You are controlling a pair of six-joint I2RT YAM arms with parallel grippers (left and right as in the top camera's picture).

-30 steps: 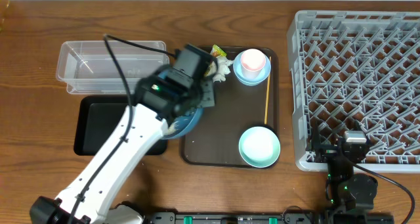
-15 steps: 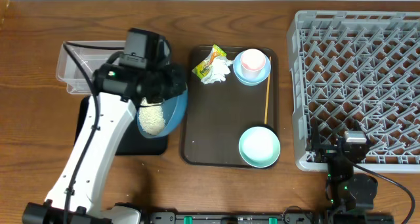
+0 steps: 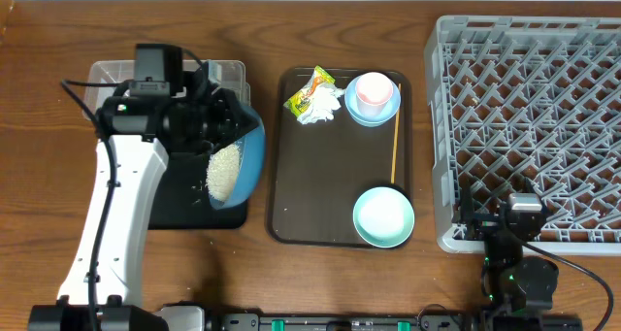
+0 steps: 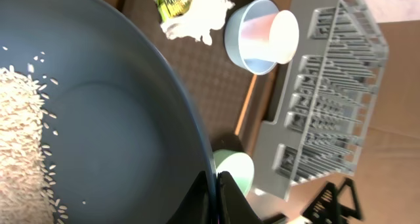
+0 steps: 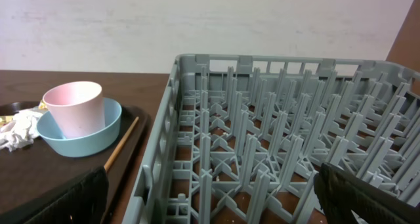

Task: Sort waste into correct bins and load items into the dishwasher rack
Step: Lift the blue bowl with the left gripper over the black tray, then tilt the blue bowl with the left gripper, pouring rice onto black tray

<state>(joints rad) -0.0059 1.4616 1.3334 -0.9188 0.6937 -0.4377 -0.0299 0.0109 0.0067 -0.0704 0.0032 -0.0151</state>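
Pinching the dark blue dish [image 3: 247,156] by its rim, my left gripper [image 4: 215,194] shut on it, tilted over the black tray [image 3: 184,213] at 9 o'clock so the rice grains [image 3: 225,171] can pour off; my right gripper [image 5: 210,201] wide open, empty, parked at 5 o'clock by the dishwasher rack [image 3: 534,108]

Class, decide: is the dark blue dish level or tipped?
Tipped: overhead, the dark blue dish looks narrowed, its rice heaped to one side above the black tray.

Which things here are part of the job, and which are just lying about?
Job: blue dish, rice, wrapper, tissue, clear tub, black tray, pink cup, light blue bowl under it, mint bowl, stick, rack.
Lying about: brown serving tray, table.
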